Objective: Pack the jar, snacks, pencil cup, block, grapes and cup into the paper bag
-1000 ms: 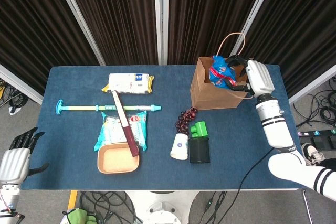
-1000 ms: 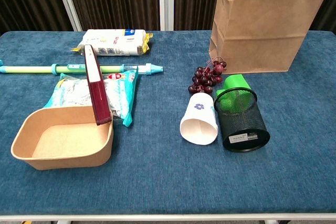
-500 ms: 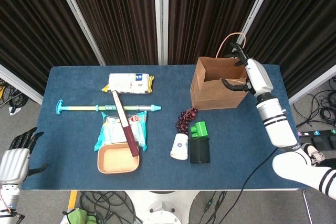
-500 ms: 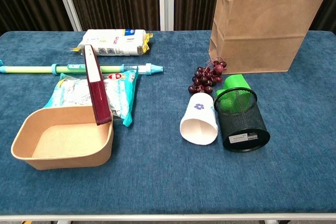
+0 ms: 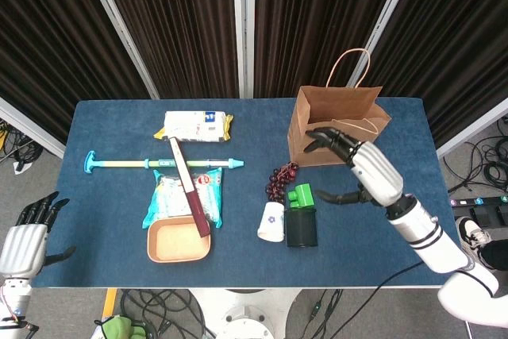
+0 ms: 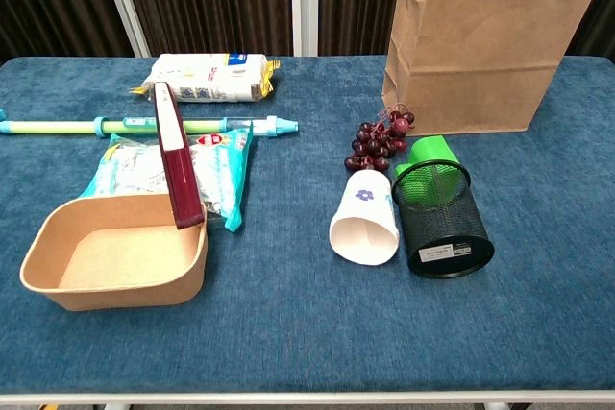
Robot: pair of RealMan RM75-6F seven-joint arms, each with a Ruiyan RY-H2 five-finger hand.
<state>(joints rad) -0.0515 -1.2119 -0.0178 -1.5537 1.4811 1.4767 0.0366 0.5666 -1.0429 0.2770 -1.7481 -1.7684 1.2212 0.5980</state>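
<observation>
The paper bag [image 5: 333, 129] stands upright and open at the far right of the blue table [image 5: 111, 260], brown, creased, one looped handle up. In front of it I see the dark grapes [image 6: 380, 144], a green block [image 6: 429, 152], a black mesh pencil cup [image 6: 440, 218] on its side and a white paper cup [image 6: 365, 220] tipped over beside it. My right hand [image 5: 361, 168] hovers empty, fingers spread, just in front of the bag; my left hand [image 5: 24, 240] hangs off the table's near-left corner, fingers apart, holding nothing.
</observation>
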